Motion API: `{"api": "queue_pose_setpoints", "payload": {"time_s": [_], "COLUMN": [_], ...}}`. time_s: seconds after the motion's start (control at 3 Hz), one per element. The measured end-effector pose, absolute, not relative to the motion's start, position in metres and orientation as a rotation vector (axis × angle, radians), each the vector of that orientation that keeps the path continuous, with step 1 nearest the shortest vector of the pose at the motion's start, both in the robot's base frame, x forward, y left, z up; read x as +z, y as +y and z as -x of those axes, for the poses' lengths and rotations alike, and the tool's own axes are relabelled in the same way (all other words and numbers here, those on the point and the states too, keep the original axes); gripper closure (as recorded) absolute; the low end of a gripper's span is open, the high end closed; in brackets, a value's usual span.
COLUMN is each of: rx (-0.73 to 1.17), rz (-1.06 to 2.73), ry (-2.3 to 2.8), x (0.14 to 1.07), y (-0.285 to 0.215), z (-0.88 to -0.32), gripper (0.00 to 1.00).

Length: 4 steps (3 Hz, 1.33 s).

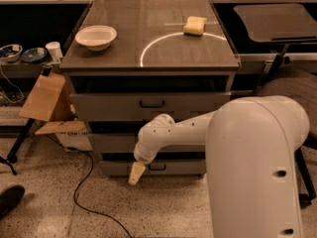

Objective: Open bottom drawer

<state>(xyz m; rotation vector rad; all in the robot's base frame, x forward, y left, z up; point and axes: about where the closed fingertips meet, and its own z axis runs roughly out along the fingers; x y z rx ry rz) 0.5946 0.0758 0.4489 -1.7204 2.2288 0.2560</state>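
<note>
The bottom drawer [176,168] is the lowest, shortest grey front of the cabinet, with a small black bar handle [157,167] at its centre. It is shut, flush with the cabinet, with a dark gap above it. My gripper [135,174] hangs from the white arm's wrist, pointing down at the drawer's front, just left of the handle. Only its cream-coloured tip shows.
The middle drawer [114,142] and the top drawer [148,104] sit above. On the cabinet top are a white bowl [95,36] and a yellow sponge [194,25]. A cardboard box [47,100] and a black cable [86,192] lie at the left.
</note>
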Motion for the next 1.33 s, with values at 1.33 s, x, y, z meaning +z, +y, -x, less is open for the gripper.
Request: {"api": "queue_pose_setpoints", "payload": {"time_s": [1.33], "rx": [0.306], "rz": [1.61], "ry": [2.586], "x": [0.325], "y": [-0.024], "z": [-0.607], "gripper": [0.0]}}
